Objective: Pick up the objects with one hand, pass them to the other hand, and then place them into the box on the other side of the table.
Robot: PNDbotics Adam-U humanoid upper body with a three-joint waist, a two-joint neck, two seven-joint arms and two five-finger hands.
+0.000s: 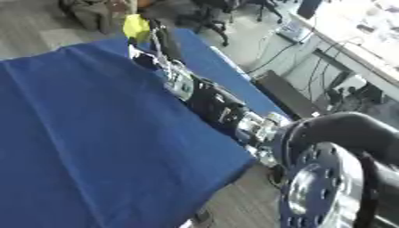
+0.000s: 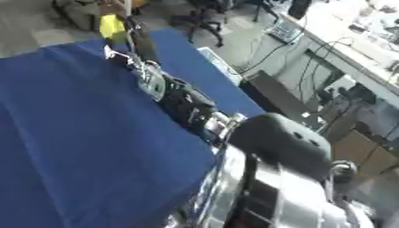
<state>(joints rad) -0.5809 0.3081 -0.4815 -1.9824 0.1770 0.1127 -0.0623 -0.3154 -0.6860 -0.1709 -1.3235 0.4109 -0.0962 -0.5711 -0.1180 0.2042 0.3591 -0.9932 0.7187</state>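
- The bench (image 1: 86,147), under its blue cloth, fills most of my view and runs askew, so the head is turned well off to the right side.
- My right arm (image 1: 222,111) stretches out along the bench's right edge toward the far corner; I judge this to be the carry-and-place step, with the arm reaching for the far side.
- I see no box in either view, so the next move calls for finding it first, then lowering over it before letting go.
- The right robot hand (image 1: 152,53) sits at the far end of the arm, near the far edge of the bench; I cannot tell whether it is released or clenched.
- The yellow object (image 1: 136,27) shows just above that hand, touching or very close to it; I cannot tell if it is held.
- My left hand is out of view.
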